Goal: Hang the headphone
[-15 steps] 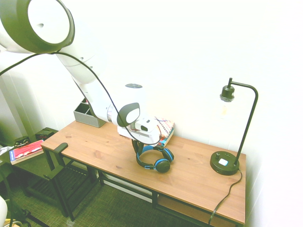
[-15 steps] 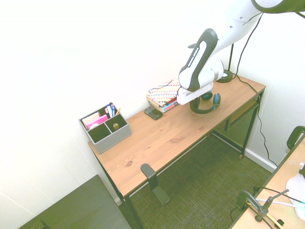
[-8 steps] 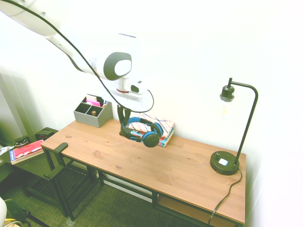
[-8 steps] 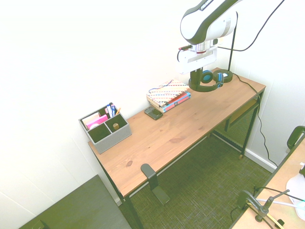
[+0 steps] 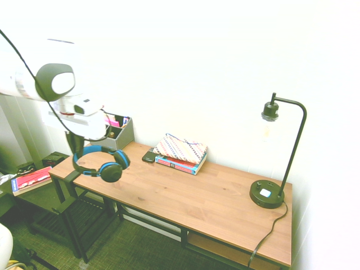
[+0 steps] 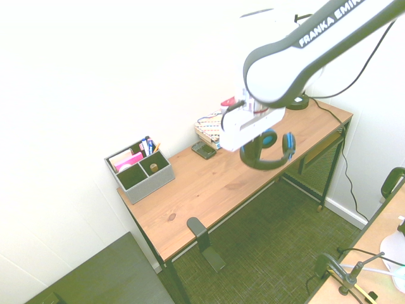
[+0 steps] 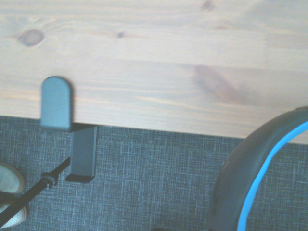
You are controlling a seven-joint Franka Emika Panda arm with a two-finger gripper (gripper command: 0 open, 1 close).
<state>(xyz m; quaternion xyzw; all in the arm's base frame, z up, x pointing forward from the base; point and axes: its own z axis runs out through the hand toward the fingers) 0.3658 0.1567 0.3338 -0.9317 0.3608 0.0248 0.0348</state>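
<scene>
The headphone point(image 5: 101, 161), with a blue headband and black ear cups, hangs in the air above the left end of the wooden desk point(image 5: 185, 197). My gripper point(image 5: 75, 151) is shut on its headband from above. From the other side, the headphone point(image 6: 271, 150) dangles below the gripper point(image 6: 251, 149) over the desk's front edge. A dark hook point(image 5: 72, 175) is clamped to the desk's end, just below and left of the headphone. Close up in the wrist view, the hook point(image 7: 57, 102) sits on the desk edge and the headband point(image 7: 250, 187) curves in beside it.
A grey organiser point(image 5: 117, 134) stands at the back left of the desk. A phone point(image 5: 149, 156) and stacked books point(image 5: 181, 152) lie at the back middle, and a black lamp point(image 5: 274, 169) is at the right. A red book point(image 5: 31, 179) lies on a low shelf left.
The arm lifted the headphone off the middle of the desk and carried it left, past the books, to the desk's end above the hook.
</scene>
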